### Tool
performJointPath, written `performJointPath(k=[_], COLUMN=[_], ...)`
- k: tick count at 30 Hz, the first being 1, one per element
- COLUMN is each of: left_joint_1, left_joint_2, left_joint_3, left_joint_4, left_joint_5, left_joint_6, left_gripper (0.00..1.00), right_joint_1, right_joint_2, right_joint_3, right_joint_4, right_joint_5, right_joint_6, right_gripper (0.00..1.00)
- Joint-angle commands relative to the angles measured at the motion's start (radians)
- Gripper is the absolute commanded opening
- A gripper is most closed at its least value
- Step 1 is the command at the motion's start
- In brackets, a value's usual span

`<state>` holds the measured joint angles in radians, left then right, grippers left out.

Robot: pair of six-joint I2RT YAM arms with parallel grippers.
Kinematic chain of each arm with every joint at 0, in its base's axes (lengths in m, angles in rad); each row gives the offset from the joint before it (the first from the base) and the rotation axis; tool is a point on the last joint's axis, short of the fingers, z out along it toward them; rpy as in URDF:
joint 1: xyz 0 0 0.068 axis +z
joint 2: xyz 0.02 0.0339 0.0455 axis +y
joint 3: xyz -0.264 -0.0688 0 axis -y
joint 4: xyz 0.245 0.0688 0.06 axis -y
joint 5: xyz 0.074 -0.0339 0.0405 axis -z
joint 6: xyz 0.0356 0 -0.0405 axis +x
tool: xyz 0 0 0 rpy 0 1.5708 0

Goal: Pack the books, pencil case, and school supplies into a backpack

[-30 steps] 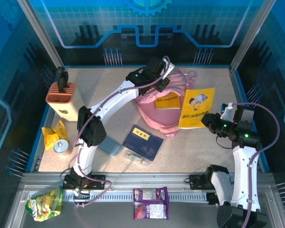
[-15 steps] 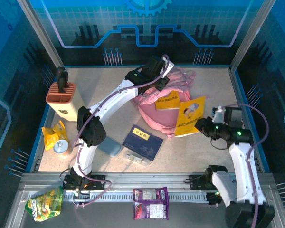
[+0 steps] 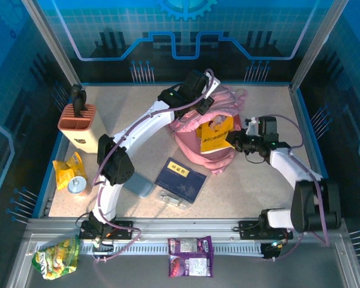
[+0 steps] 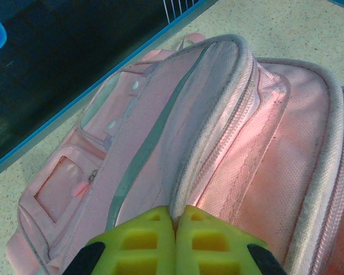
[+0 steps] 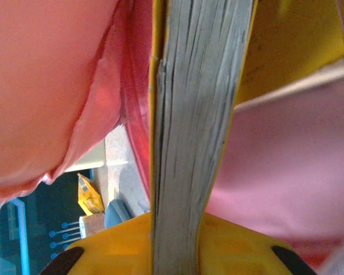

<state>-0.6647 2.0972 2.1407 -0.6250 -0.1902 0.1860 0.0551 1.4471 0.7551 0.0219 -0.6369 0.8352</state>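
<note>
Above backpack [image 3: 192, 147], right jaws gripping yellow book [image 3: 215, 135]

Both arms are white tubes with chunky black joints. The left arm [image 3: 141, 125], left of middle, has a thin purple cable [image 3: 111, 157] along it, like the right arm [image 3: 286, 161]. The left gripper [image 4: 173, 215] has yellow-green fingers [image 4: 143, 246] with square holes.

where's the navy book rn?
Top view: navy book lies flat on the table, centre, just below the pink backpack, pencil case to its left.
</note>
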Motion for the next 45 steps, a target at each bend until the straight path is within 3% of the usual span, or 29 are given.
performJointPath(k=[1, 6, 10, 18, 23, 28, 34, 40, 45], left_joint_1=[0.007, 0.007, 0.007, 0.007, 0.007, 0.007, 0.007, 0.008, 0.010], left_joint_2=[-0.086, -0.091, -0.094, -0.097, -0.098, -0.098, -0.091, -0.085, -0.086], left_joint_3=[0.048, 0.044, 0.041, 0.029, 0.028, 0.028, 0.031, 0.031, 0.004], left_joint_4=[0.048, 0.038, 0.033, 0.045, 0.045, 0.050, 0.048, 0.034, 0.025], left_joint_5=[-0.001, 0.005, -0.001, 0.024, 0.034, 0.037, 0.062, 0.036, 0.027], left_joint_6=[0.009, 0.005, 0.007, -0.010, -0.013, -0.015, -0.040, -0.025, -0.035], left_gripper=[0.00, 0.00, 0.00, 0.00, 0.00, 0.00, 0.00, 0.00, 0.00], right_joint_1=[0.013, 0.011, 0.017, 0.060, 0.114, 0.175, 0.218, 0.238, 0.245], right_joint_2=[0.118, 0.263, 0.196, 0.015, -0.018, 0.039, 0.188, 0.241, 0.116], right_joint_3=[0.081, 0.195, 0.175, 0.082, 0.028, 0.030, 0.109, 0.157, 0.042], right_joint_4=[0.227, 0.157, 0.043, -0.265, -0.279, -0.135, 0.022, 0.153, 0.140], right_joint_5=[-0.032, 0.037, 0.140, 0.341, 0.399, 0.339, 0.354, 0.380, 0.359], right_joint_6=[0.030, -0.030, -0.099, -0.219, -0.235, -0.175, -0.110, -0.124, -0.157], right_gripper=[0.22, 0.42, 0.61, 0.70, 0.68, 0.46, 0.35, 0.34, 0.42])
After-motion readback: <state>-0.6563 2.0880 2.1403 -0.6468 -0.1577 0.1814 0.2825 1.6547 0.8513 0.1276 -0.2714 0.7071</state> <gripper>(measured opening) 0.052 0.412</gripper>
